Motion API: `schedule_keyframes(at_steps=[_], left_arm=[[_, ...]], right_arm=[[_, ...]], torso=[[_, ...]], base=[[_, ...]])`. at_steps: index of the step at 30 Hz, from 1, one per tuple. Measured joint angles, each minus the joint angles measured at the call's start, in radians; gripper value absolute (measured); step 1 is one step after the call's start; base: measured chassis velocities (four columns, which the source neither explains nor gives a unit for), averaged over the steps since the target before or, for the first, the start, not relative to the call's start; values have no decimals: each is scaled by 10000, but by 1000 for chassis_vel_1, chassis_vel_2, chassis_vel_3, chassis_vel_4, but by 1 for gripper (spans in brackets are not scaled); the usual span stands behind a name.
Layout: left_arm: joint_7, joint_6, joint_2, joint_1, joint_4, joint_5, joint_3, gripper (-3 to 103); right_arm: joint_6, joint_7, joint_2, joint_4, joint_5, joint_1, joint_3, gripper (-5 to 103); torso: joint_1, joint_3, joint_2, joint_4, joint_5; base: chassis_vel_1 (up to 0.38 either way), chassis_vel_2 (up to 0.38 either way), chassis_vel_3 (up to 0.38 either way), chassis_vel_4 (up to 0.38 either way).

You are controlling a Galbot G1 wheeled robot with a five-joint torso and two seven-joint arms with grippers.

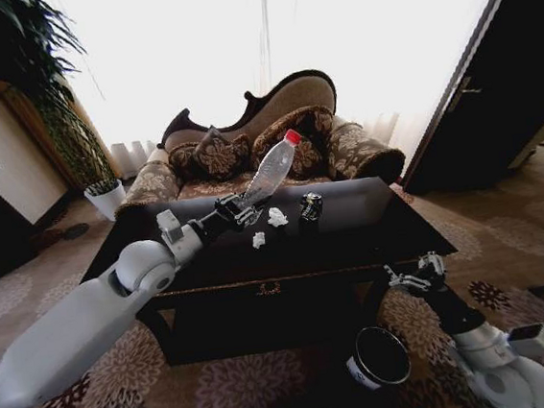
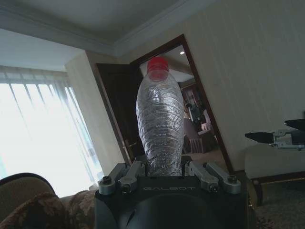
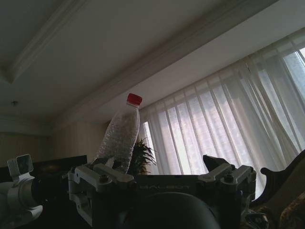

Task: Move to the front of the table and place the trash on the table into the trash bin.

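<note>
Left gripper point(image 1: 244, 211) clamped on clear plastic bottle's point(image 1: 271, 170) base above table point(image 1: 401, 240); trash bin point(image 1: 378, 358) sits on floor beside right gripper point(image 1: 409, 278), fingers wide open.

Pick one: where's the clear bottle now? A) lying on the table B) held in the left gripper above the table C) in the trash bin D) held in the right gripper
B: the left gripper is shut on the bottle, which tilts up above the table, while the trash bin sits on the floor by the right gripper.
</note>
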State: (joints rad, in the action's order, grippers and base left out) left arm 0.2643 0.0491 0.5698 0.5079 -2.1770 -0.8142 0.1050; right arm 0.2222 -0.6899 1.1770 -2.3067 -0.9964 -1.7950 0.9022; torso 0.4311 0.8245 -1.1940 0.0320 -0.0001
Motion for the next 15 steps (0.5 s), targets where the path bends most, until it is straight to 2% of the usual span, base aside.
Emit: schedule_keyframes(at_steps=[1, 2, 4, 12, 15], left_arm=[[0, 0, 0, 0, 0, 0, 0, 30], [502, -295, -32, -257, -83, 123, 281, 30], [1066, -565, -144, -367, -242, 306, 554, 30], [1811, -938, -547, 11, -785, 578, 836, 30], [2331, -1167, -797, 238, -931, 781, 897, 30]], right_arm=[[0, 0, 0, 0, 0, 0, 0, 100], [-37, -143, 77, -265, -38, -87, -167, 100], [-106, -292, 116, -507, 12, -120, -455, 100], [-160, -508, 425, -701, 750, -152, -1260, 100], [-129, -571, 540, -647, 1076, -117, -1481, 100]], torso=[[0, 0, 0, 0, 0], [0, 0, 0, 5, -1], [1, 1, 0, 7, 0], [1, 1, 2, 4, -1], [1, 1, 1, 4, 0]], base=[[0, 0, 0, 0], [0, 0, 0, 0], [0, 0, 0, 0], [0, 0, 0, 0], [0, 0, 0, 0]])
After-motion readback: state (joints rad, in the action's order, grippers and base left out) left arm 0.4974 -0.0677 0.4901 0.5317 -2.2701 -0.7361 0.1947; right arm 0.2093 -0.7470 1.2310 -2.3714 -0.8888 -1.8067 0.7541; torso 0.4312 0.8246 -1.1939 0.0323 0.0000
